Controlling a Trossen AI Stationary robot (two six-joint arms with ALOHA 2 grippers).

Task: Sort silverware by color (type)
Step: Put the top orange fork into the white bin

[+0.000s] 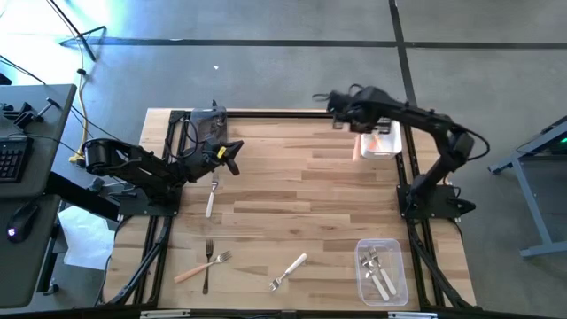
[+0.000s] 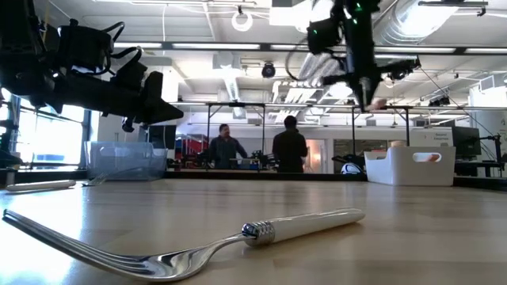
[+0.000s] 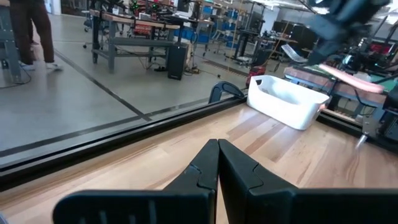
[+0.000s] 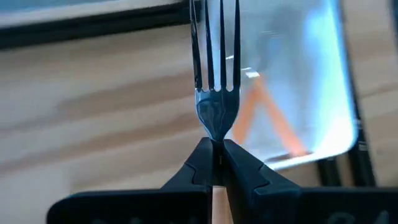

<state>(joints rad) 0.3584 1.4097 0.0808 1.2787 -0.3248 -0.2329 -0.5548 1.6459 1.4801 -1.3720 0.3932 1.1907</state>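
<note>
Forks, assorted by handle colour, spread over a wooden tabletop (image 1: 310, 186). Landmark: white bin (image 1: 379, 142) at the far right corner.

- Right pincer (image 4: 216, 149): raised above the tabletop just beside the white bin, clamped tight on an orange-handled fork (image 4: 215, 93), tines pointing away from the wrist. Orange handles (image 4: 273, 124) already lie inside the bin.
- Left pincer (image 3: 217, 163): across the tabletop from the white bin, hovering, fingers pressed together, holding nothing.
- White-handled fork (image 1: 211, 197): on the tabletop under the left pincer.
- Clear bin (image 1: 382, 270): at the near edge, on the same side as the white bin, holding white-handled forks.
- Loose at the near edge: another white-handled fork (image 1: 288, 271), an orange-handled fork (image 1: 201, 267), a dark fork (image 1: 207, 266) crossing it.
- Second clear bin (image 1: 205, 126): at the far edge, opposite corner from the white bin.
</note>
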